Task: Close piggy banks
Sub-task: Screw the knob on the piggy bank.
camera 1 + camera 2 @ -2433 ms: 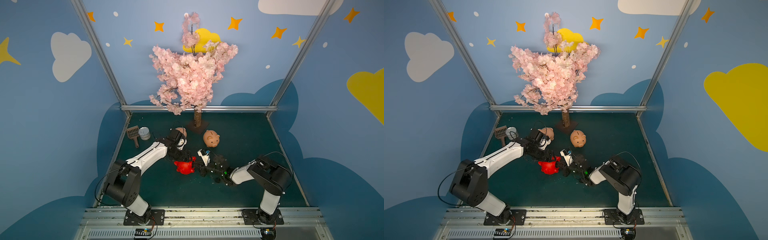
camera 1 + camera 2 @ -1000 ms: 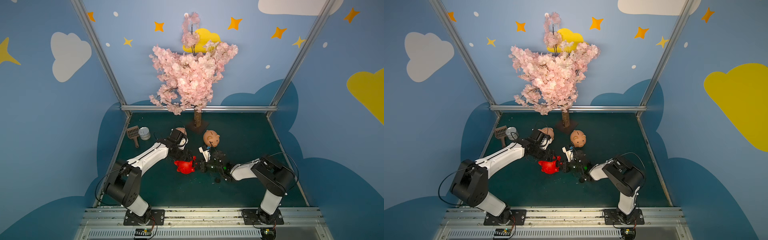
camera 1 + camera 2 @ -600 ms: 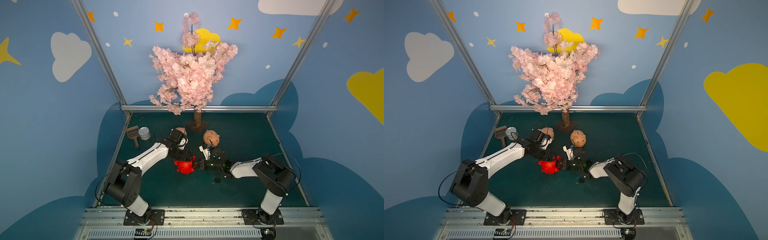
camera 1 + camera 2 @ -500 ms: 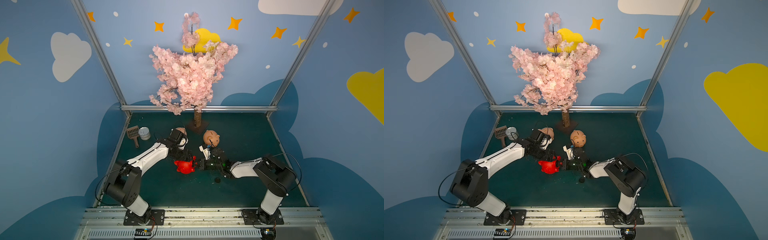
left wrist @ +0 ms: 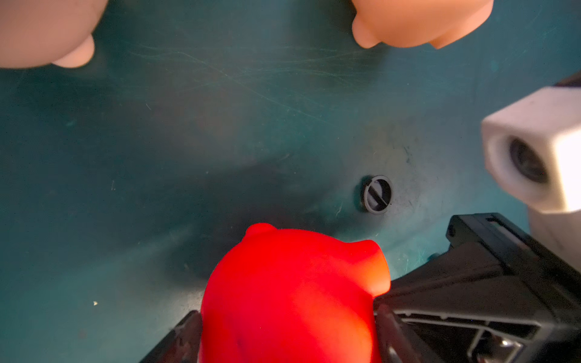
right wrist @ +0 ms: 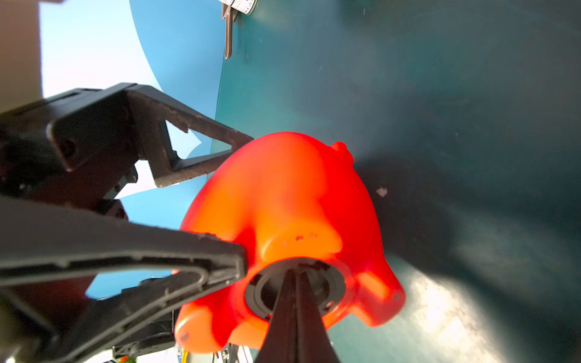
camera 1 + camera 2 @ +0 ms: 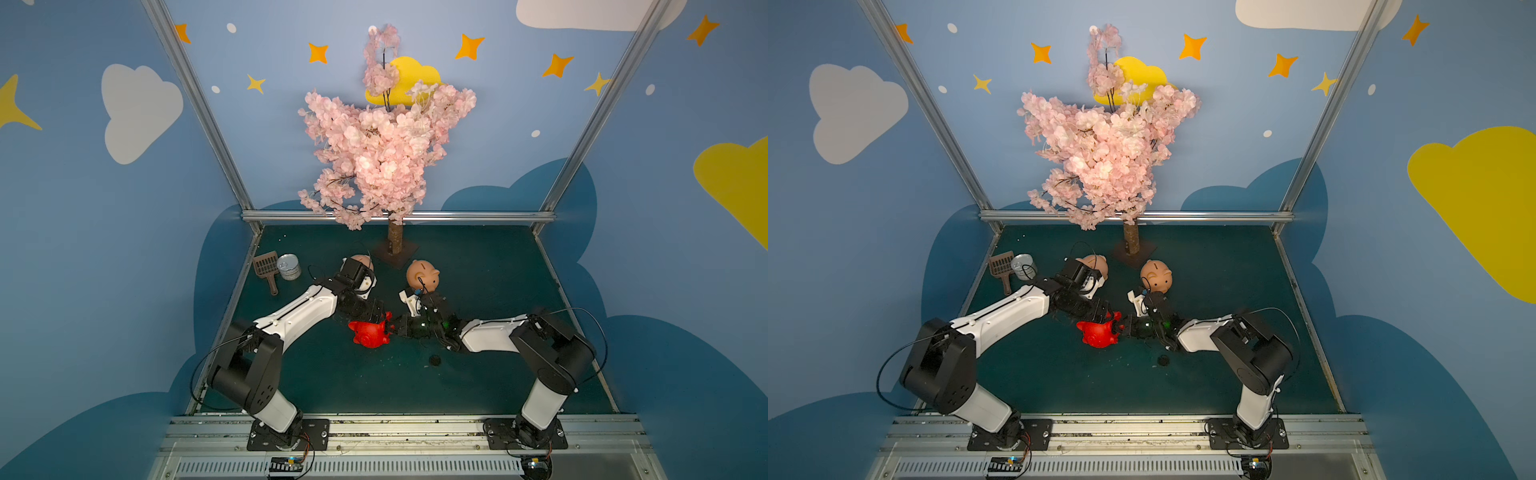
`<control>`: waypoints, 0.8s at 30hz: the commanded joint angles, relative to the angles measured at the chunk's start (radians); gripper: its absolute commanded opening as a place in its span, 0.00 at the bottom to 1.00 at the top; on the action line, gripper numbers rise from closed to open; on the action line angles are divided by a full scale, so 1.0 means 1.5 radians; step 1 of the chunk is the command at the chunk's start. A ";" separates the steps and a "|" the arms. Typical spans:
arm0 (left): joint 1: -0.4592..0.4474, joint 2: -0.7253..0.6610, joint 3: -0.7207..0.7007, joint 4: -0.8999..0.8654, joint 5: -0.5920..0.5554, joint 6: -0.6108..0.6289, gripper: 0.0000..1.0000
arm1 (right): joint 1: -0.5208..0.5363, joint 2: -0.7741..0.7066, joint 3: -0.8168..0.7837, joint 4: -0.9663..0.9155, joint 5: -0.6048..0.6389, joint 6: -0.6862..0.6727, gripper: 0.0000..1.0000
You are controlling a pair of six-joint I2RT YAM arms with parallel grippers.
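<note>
In both top views the bright red plastic piggy bank lies mid-way across the dark green worktop, between the two arms. The left end effector is spread wide across its body and clamps it, apparently to steady it. The right end effector, tips pinched together and holding nothing, meets it from the opposite side. Two peach-pink round plastic piggy banks stand farther back. One is upright with its coin slot up, and the other is half hidden behind the left wrist. A small black round plug lies loose near the right arm.

In the left wrist view the red pig fills the foreground between the gripping fingers, glossy and smooth. The loose plug, slotted across its face, lies beyond it.

In the right wrist view the pig is turned on its side, so its belly faces the right arm. A dark round cap sits in the belly opening, ringed by stubby legs. The closed tips press on its centre, probably to push or twist it home. Whether it is fully seated, I cannot tell.
</note>
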 commanded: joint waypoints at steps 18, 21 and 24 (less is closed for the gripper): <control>-0.030 0.039 -0.026 -0.084 0.031 0.005 0.82 | -0.005 0.002 0.020 -0.060 0.016 0.053 0.00; -0.030 0.038 -0.022 -0.088 0.026 0.004 0.82 | -0.001 -0.017 0.027 -0.110 0.040 0.026 0.00; -0.029 0.035 -0.015 -0.095 -0.011 -0.002 0.83 | 0.004 -0.049 0.035 -0.174 0.075 -0.014 0.09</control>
